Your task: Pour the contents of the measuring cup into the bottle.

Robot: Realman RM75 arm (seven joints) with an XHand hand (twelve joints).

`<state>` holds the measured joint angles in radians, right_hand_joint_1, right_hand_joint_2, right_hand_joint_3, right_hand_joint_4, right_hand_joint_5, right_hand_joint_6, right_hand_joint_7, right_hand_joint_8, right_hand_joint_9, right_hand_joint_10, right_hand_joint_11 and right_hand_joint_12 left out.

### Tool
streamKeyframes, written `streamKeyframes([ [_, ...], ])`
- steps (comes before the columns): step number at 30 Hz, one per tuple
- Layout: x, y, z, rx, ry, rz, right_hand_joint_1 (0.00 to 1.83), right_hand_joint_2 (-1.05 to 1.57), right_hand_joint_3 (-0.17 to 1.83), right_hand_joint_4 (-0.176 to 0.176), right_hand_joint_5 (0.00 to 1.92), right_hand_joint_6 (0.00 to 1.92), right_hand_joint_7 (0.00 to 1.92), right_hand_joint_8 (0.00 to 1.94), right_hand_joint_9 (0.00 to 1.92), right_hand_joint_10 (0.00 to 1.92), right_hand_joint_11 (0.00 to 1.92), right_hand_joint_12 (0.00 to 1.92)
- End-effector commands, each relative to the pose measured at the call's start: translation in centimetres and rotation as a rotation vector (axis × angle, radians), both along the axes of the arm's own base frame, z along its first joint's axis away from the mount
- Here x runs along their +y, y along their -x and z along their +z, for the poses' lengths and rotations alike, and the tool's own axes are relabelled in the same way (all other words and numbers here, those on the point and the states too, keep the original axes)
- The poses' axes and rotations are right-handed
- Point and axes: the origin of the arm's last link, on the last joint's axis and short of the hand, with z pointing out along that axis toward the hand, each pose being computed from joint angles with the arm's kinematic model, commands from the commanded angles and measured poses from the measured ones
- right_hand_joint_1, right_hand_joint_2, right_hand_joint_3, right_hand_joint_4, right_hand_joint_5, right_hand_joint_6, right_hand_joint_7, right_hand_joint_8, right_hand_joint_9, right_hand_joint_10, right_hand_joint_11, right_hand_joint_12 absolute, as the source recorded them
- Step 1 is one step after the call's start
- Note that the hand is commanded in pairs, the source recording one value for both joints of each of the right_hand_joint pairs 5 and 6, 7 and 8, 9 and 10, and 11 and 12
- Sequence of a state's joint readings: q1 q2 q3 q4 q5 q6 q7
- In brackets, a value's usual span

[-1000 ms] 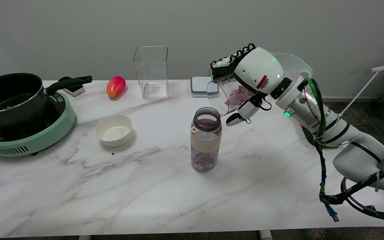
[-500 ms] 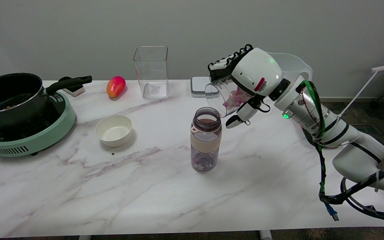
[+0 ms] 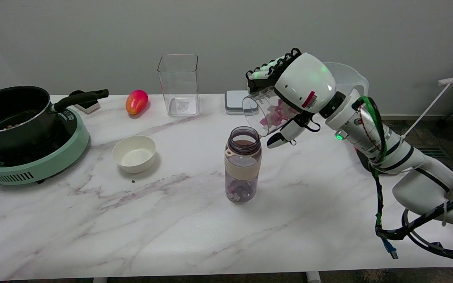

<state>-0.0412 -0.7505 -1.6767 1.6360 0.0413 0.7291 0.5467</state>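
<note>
Bottle (image 3: pixel 243 163) stands open on the table (image 3: pixel 171 220), below and just left of your fingers (image 3: pixel 264 74). Right hand (image 3: pixel 295 92) wraps the measuring cup (image 3: pixel 264 111), tipped mouth-left, pink bits inside. Clear plastic: probably light, stiff, slick. Hold mid-body, tilt slowly.

Right hand (image 3: pixel 289 94) raised, fingers wrapped.

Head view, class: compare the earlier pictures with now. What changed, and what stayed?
The right hand, gripping the clear plastic measuring cup of pink pieces, shifted only slightly beside the open purple-tinted bottle; the cup remains tipped toward its mouth. Nothing was released. The white bowl and black pot stayed put.
</note>
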Motion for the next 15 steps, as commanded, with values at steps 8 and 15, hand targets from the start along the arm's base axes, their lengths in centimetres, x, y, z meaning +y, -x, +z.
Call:
streamKeyframes([
  [8,-0.89,-0.84,0.47,0.030,0.013,-0.042,1.21,1.55,0.25,0.000,1.69,1.69,1.64,1.64,1.59,1.59,1.36,1.36],
  [15,-1.23,-0.97,0.43,0.024,0.012,-0.056,1.25,1.49,0.27,0.000,1.67,1.67,1.63,1.63,1.58,1.58,1.35,1.35],
])
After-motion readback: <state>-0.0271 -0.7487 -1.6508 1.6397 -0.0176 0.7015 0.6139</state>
